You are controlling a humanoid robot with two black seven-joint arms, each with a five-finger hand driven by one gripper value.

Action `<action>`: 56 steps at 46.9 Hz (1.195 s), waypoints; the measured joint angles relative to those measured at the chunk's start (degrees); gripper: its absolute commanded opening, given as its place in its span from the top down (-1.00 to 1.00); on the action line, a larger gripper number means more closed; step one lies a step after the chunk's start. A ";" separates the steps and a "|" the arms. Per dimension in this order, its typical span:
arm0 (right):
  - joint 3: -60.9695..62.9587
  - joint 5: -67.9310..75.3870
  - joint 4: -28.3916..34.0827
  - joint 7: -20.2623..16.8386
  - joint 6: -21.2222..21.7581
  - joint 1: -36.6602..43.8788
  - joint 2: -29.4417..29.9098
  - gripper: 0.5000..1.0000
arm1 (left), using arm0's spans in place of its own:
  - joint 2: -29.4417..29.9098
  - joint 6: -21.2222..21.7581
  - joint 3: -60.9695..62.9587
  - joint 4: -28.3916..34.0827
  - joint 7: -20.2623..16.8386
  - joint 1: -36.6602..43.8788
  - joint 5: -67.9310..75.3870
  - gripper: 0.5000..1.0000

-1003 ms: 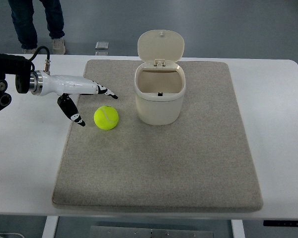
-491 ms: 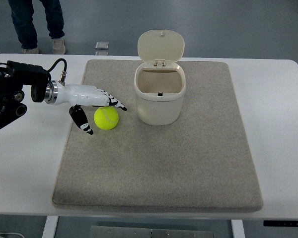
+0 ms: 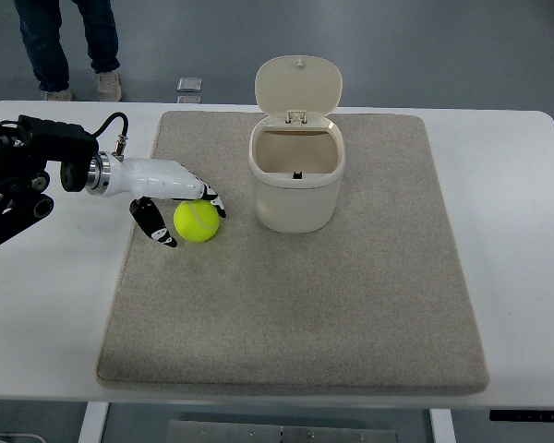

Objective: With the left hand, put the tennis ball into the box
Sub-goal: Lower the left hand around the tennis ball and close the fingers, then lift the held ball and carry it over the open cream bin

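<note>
Curling in since half a second ago, the left hand (image 3: pixel 177 205) now cups the ball (image 3: pixel 197 221) on the mat (image 3: pixel 295 305), fingers not yet clamped, left of the open box (image 3: pixel 296 189).

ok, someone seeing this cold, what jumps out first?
Probably the yellow tennis ball on the grey mat, with the left robot hand curled around its far and left sides, thumb in front. Next, the cream bin just right of the ball, its lid flipped up and the inside looking empty. A person's legs show at the top left, beyond the table.
</note>
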 measured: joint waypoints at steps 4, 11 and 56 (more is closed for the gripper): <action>0.00 0.00 0.00 0.00 0.00 0.00 0.00 -0.75 | -0.16 0.59 -0.03 0.25 0.00 0.00 0.07 0.09; 0.00 0.00 0.00 0.00 0.00 0.00 0.00 -0.75 | -0.20 0.98 -0.01 0.31 0.00 0.00 0.11 0.36; 0.00 0.00 0.00 0.01 0.00 0.00 0.00 -0.75 | 9.32 4.70 -3.81 -5.09 -6.90 -5.25 -1.85 1.00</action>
